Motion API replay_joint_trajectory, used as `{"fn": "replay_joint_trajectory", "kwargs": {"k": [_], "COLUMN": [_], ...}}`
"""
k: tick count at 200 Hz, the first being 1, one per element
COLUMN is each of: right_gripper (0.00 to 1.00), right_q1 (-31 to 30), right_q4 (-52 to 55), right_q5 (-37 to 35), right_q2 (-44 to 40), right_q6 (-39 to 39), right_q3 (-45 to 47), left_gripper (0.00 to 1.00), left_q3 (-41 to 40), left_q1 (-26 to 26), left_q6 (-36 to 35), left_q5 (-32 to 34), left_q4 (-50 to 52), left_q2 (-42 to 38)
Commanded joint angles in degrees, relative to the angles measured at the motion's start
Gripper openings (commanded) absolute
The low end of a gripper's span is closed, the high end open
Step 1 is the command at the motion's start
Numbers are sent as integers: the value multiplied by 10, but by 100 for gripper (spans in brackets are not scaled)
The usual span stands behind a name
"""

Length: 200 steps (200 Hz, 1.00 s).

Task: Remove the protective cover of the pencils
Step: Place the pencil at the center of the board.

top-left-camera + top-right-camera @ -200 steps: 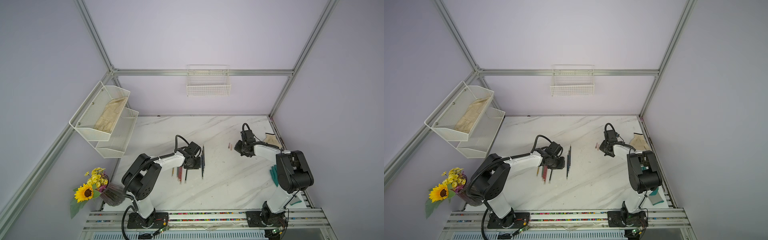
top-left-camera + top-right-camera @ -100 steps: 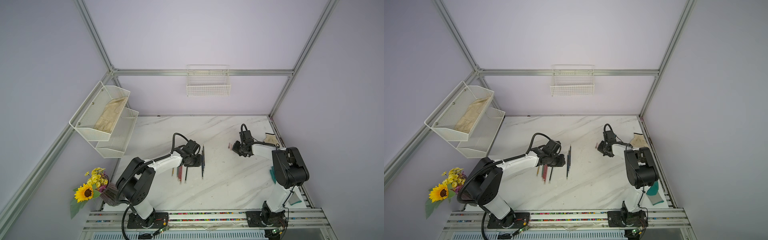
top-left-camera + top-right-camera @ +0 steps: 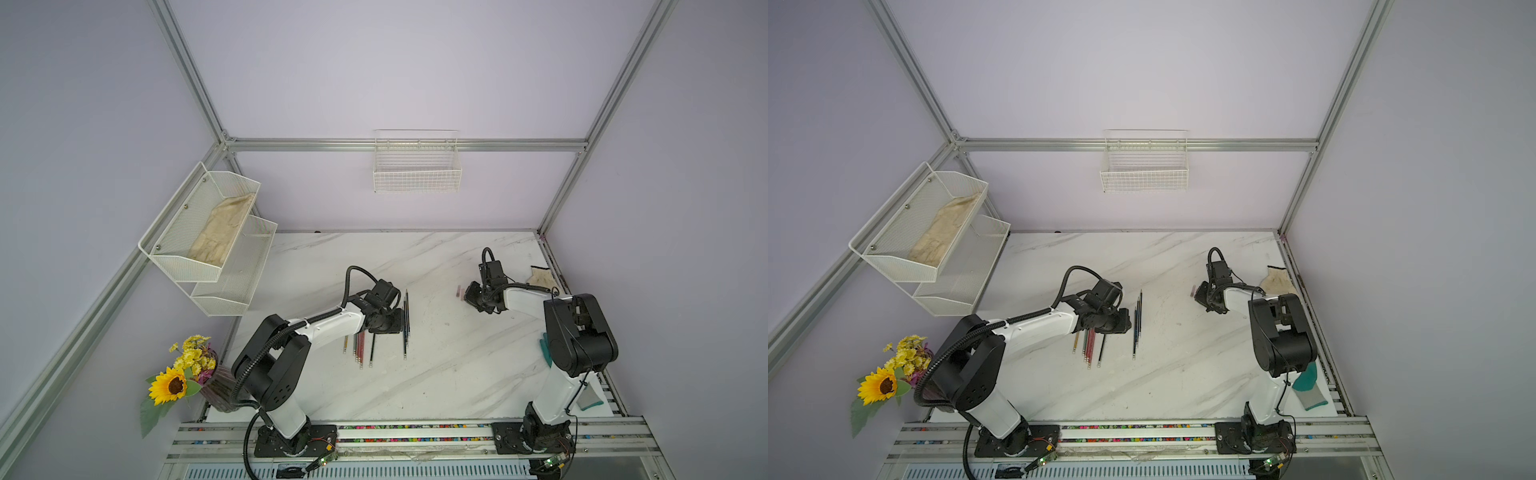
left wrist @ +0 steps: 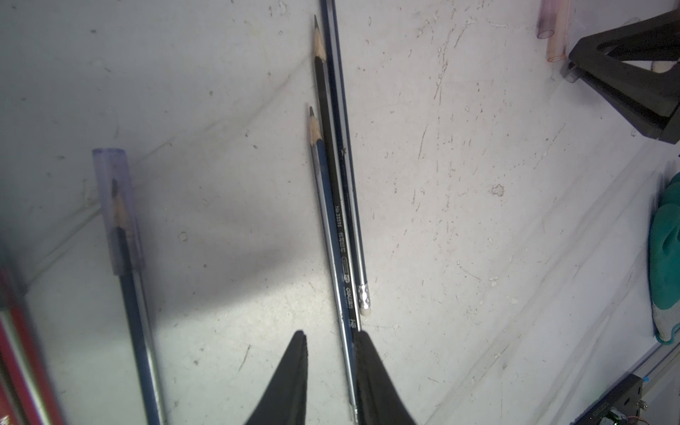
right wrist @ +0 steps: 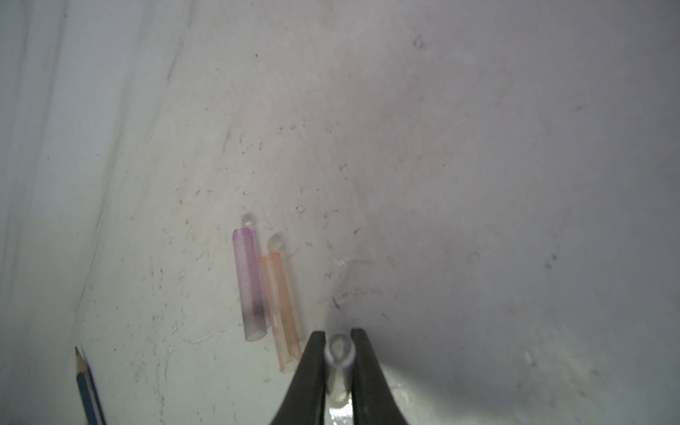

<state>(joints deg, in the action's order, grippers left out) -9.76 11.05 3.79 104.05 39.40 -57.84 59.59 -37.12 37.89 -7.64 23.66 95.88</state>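
Three bare pencils (image 3: 406,320) (image 3: 1138,322) lie side by side mid-table, and several more (image 3: 359,345) lie under my left arm. My left gripper (image 4: 331,334) (image 3: 388,324) hovers low over the three, jaws a little apart, with the blue pencil (image 4: 323,206) running between them against one finger. A dark pencil nearby wears a clear purple cover (image 4: 116,206). My right gripper (image 5: 338,333) (image 3: 473,297) is shut on a clear cover (image 5: 340,349), just above the table. Beside it lie a loose purple cover (image 5: 250,283) and an orange cover (image 5: 281,305).
A cream glove (image 3: 542,278) lies at the table's right edge, with a teal glove (image 3: 1308,382) nearer the front. Wire shelves (image 3: 208,232) hang on the left wall and a wire basket (image 3: 415,166) on the back wall. A sunflower vase (image 3: 178,382) stands front left.
The right gripper has moved slightly down and to the left, next to the loose covers. The left arm's elbow has dropped a little while its gripper stays over the pencils.
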Motion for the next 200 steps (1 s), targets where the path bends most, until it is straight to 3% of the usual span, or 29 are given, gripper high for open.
{"fn": "replay_joint_trajectory", "kwargs": {"k": [1,144,200], "right_gripper": [19,21,20], "right_q1": [1,1,2], "right_q4": [8,16,22], "right_q5": [3,24,39], "right_q2": [12,-37,-83], "right_q6": [-4,-3,-10], "right_q3": [-8,-26,-19], "left_gripper": [24,24,28], "left_q3": [27,21,-36], "left_q1": [3,4,13], "left_q6": [-11,-11,-10], "left_q5": [-9,-6,9], "left_q4": [-11,-8,-9], "left_q2": [-8,-22,-93]}}
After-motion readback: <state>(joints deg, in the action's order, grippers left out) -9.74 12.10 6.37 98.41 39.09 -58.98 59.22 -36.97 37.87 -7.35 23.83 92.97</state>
